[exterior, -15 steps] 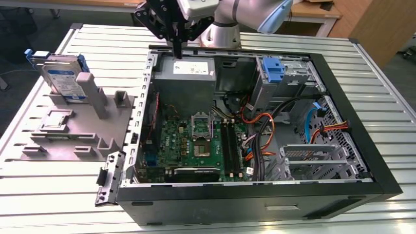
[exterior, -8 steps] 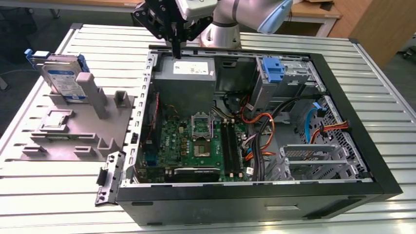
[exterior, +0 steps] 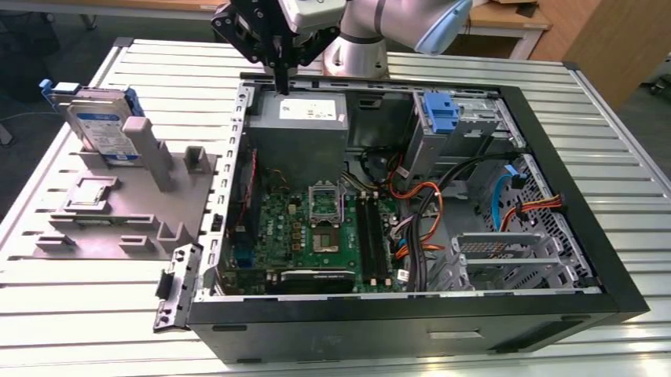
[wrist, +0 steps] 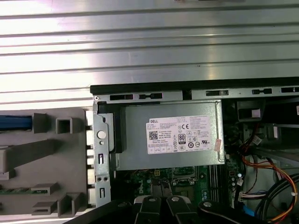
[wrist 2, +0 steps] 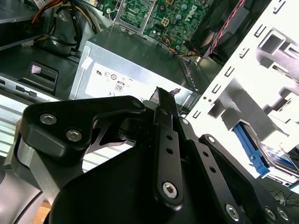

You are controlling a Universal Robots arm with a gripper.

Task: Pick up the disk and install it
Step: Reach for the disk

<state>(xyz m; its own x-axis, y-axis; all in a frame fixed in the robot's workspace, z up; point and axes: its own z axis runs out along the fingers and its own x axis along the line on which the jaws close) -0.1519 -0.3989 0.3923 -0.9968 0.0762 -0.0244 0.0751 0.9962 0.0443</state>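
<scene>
The disk (exterior: 102, 129) stands upright in the grey holder (exterior: 126, 212) on the tabletop (exterior: 614, 126), well to the exterior view's left of your tool (exterior: 281, 86), which hangs clenched and empty above the power-supply box (exterior: 298, 118).

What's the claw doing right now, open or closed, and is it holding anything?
The claw: closed, holding nothing, above the power supply box. The disk stands in the grey fixture, untouched.
</scene>
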